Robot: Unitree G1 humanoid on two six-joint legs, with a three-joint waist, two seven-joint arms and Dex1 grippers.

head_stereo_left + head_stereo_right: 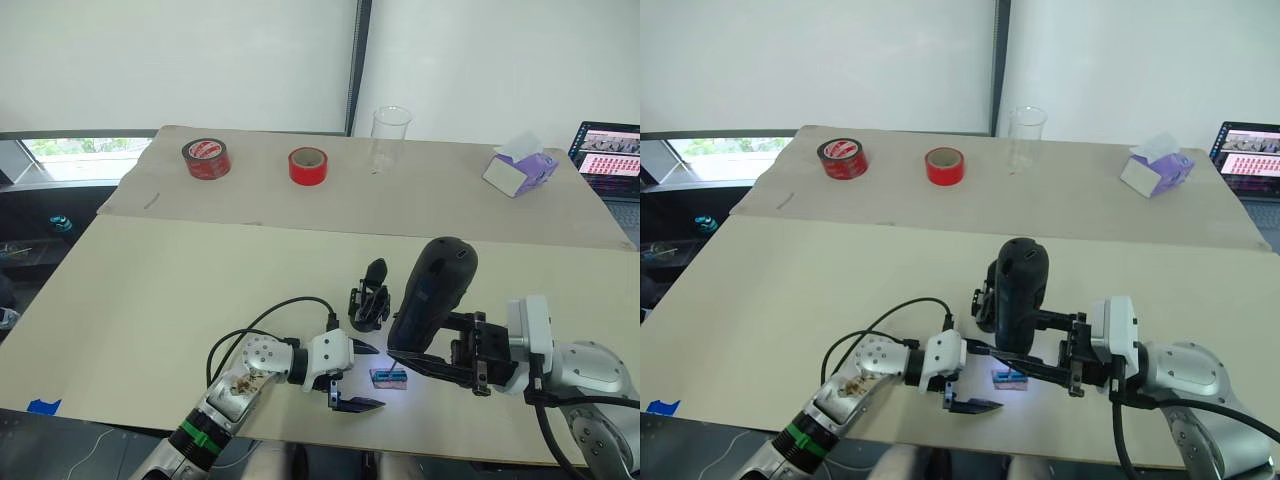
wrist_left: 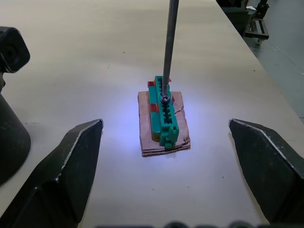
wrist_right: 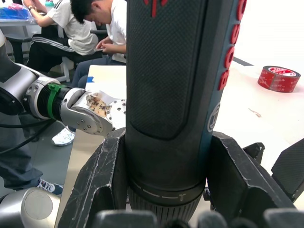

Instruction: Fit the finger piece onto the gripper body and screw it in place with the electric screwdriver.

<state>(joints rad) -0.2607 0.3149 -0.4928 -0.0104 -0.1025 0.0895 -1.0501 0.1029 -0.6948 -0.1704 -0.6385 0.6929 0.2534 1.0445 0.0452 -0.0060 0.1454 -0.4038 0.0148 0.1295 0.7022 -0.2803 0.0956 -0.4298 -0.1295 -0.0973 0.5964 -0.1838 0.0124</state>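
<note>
The electric screwdriver (image 1: 432,292) sits clamped in my right gripper (image 1: 470,365), its thin bit (image 2: 167,50) coming down onto the green block (image 2: 163,114) on its brown pad — I can't make out what the tip meets. The gripper body (image 1: 369,300) stands just behind on the table (image 1: 150,300), partly hidden in the right eye view. My left gripper (image 1: 355,377) is spread wide, empty, flanking the block. I count two red tape rolls (image 1: 206,158), lettering unreadable.

Navy-black electric screwdriver (image 3: 175,95) w/ red marks; green block (image 2: 163,114) on brown card; red tape rolls (image 1: 308,166).
</note>
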